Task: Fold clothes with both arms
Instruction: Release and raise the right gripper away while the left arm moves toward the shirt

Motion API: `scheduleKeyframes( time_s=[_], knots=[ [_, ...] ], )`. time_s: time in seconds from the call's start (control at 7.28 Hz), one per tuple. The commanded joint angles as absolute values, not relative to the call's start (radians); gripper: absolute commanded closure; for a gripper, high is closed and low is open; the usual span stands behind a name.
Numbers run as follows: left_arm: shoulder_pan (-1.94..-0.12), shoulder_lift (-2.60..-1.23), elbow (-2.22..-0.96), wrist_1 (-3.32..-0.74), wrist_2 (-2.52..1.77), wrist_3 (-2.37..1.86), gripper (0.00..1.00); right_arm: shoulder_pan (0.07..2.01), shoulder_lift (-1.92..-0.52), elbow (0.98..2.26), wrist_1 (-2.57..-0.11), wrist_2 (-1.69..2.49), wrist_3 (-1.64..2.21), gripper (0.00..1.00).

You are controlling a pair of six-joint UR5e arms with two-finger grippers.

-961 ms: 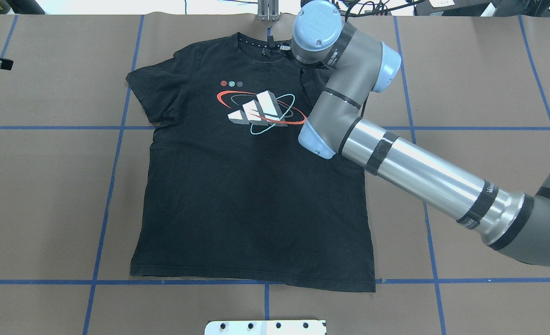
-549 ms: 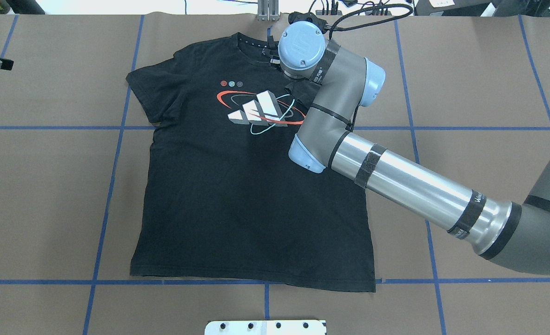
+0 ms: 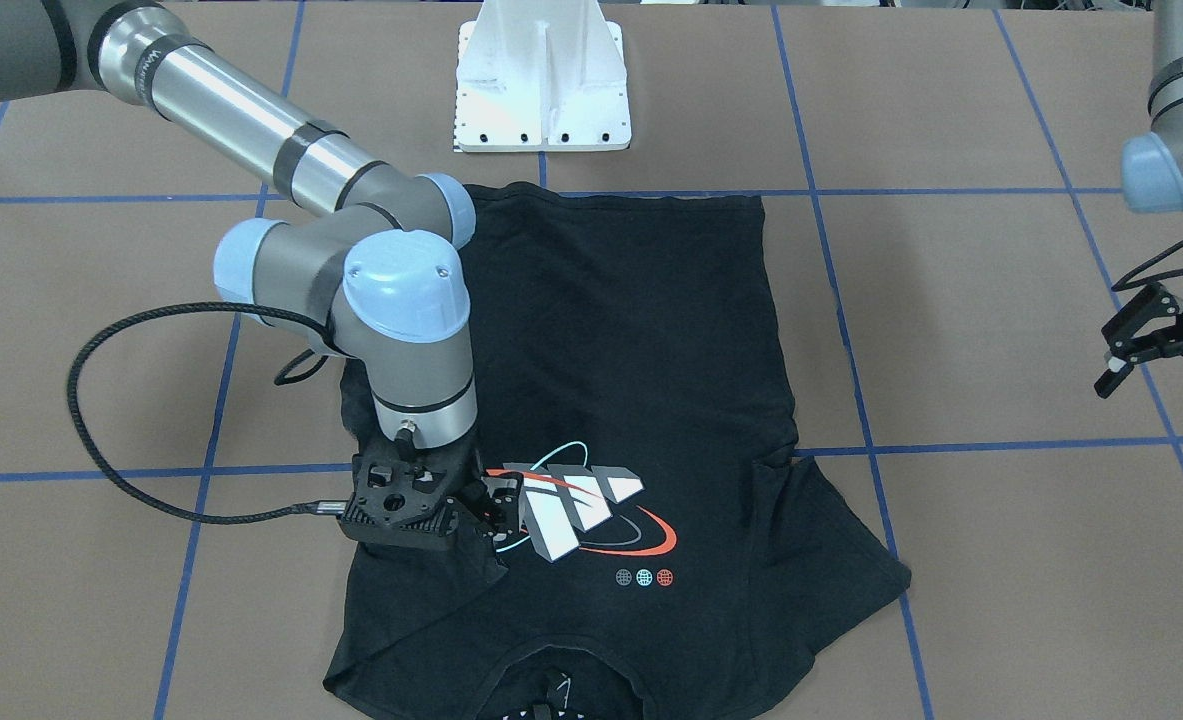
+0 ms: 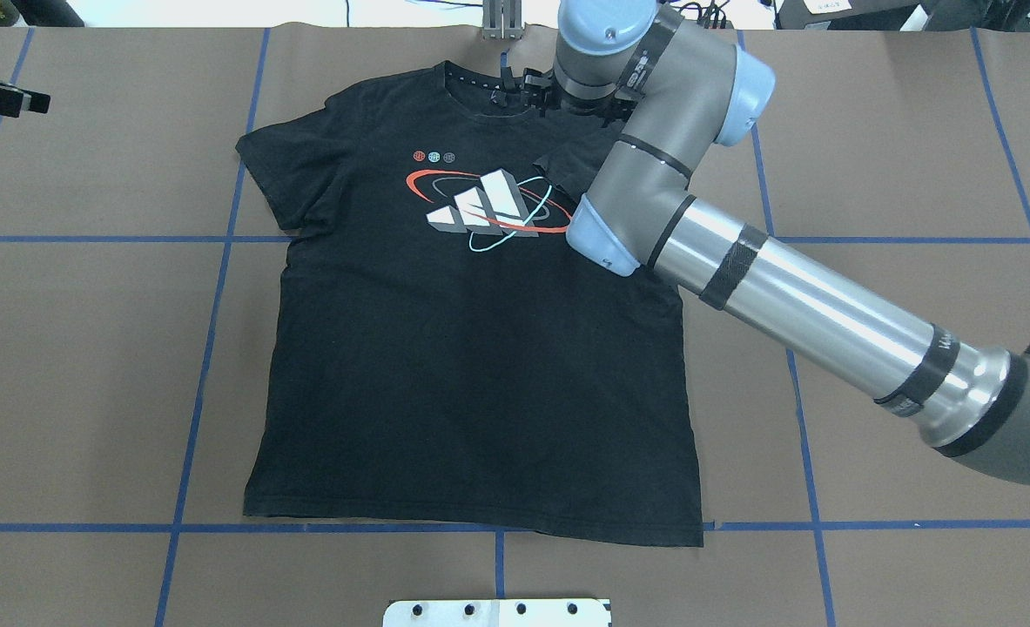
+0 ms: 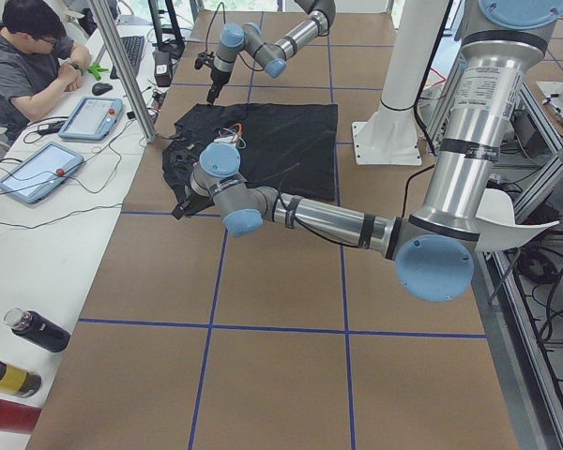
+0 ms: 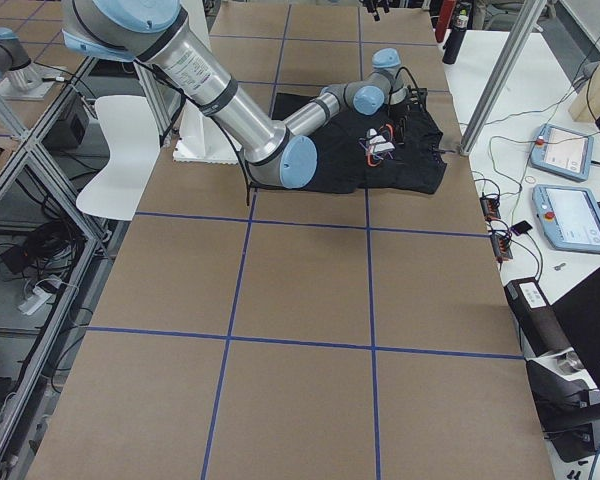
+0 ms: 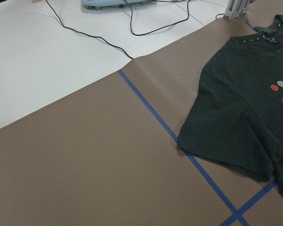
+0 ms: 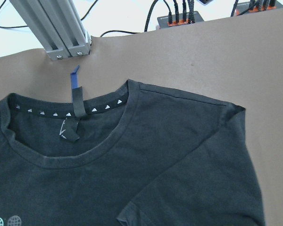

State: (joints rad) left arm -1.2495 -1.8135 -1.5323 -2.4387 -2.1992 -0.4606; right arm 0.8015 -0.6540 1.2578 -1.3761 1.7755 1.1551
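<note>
Front-facing view: The T-shirt [image 3: 631,350] lay flat, chest up, on the table [image 3: 951,300], with its hem toward the base [image 3: 543,80]. The right gripper [image 3: 491,505] hung raised above the cloth, just beside the logo [image 3: 576,500]. Whether its jaws were apart or closed on cloth could not be told. The left gripper [image 3: 1161,400] hung above bare table, well apart from the shirt, with its jaws spread and nothing between them.

Overhead view: The right arm [image 4: 793,296] reached across the shirt's shoulder. The folded sleeve [image 4: 567,165] was turned inward onto the chest, next to the logo.

Left and right side views: The shirt lay at the operators' side of the table. The left gripper was off its edge.

Left wrist view: The flat sleeve [image 7: 226,132] lay spread out, with its hem crossing a blue tape line [image 7: 151,110]. No fingers showed.

Right wrist view: The collar [image 8: 66,155] lay near a metal post [image 8: 56,33]. The folded sleeve rested on the chest. No fingers showed.
</note>
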Motion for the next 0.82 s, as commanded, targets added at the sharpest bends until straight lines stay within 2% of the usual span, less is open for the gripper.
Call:
scheduleKeyframes(
  time_s=[0.0, 0.14, 0.41, 0.69],
  knots=[
    [-1.127, -1.911, -1.487, -2.439, -2.041, -0.709, 0.0, 0.898, -0.893, 1.612, -1.522, 1.905, 0.982, 0.0],
    [-1.068, -1.971, -1.444, -2.439, -1.941, -0.8, 0.0, 0.96, -1.019, 1.725, -1.522, 1.974, 0.866, 0.0],
    [-0.991, -2.043, -1.326, -2.471, -1.812, -0.865, 0.0, 1.05, -1.167, 1.802, -1.508, 2.066, 0.706, 0.0],
    [-0.913, -2.123, -1.09, -2.655, -1.688, -0.963, 0.0, 1.119, -1.321, 1.824, -1.423, 2.126, 0.576, 0.0]
  ],
)
